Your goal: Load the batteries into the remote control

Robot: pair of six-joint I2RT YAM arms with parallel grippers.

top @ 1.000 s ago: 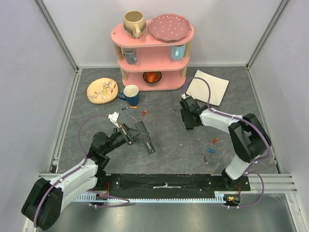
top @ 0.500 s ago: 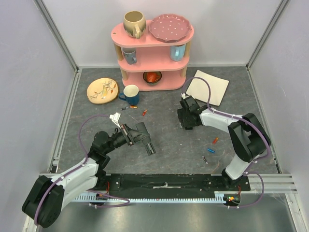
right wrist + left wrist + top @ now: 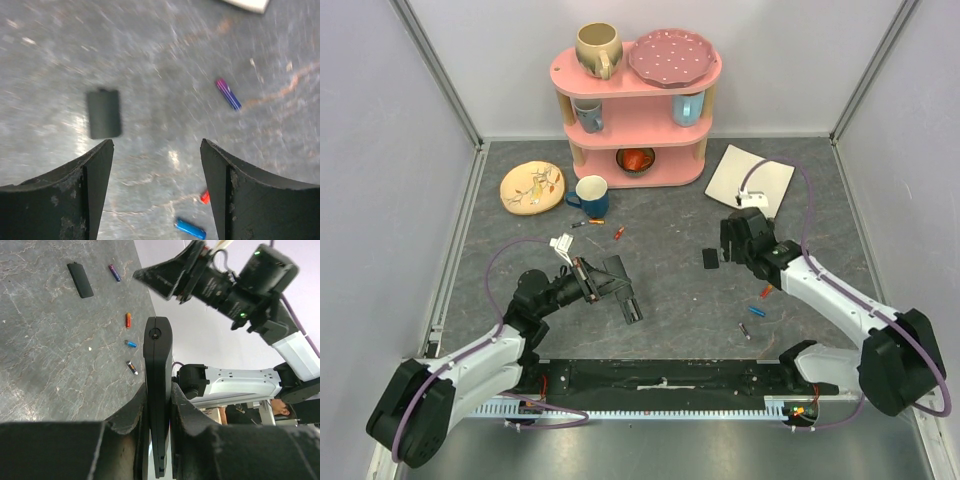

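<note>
Left hand [image 3: 158, 390] pinches the slim flat black remote control [image 3: 158, 355] edgewise above the grey bench [image 3: 670, 225]; right hand [image 3: 156, 150], spread, hangs beside the small black back cover [image 3: 104, 113] lying mid-bench.

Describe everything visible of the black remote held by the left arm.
The slim black remote control looks like matte plastic, a flat bar seen edge-on from the left wrist, with a small round dimple near its far end. The left gripper holds it, jaws shut on either side; its far part juts past them above the grey table. Nothing else touches it.
</note>
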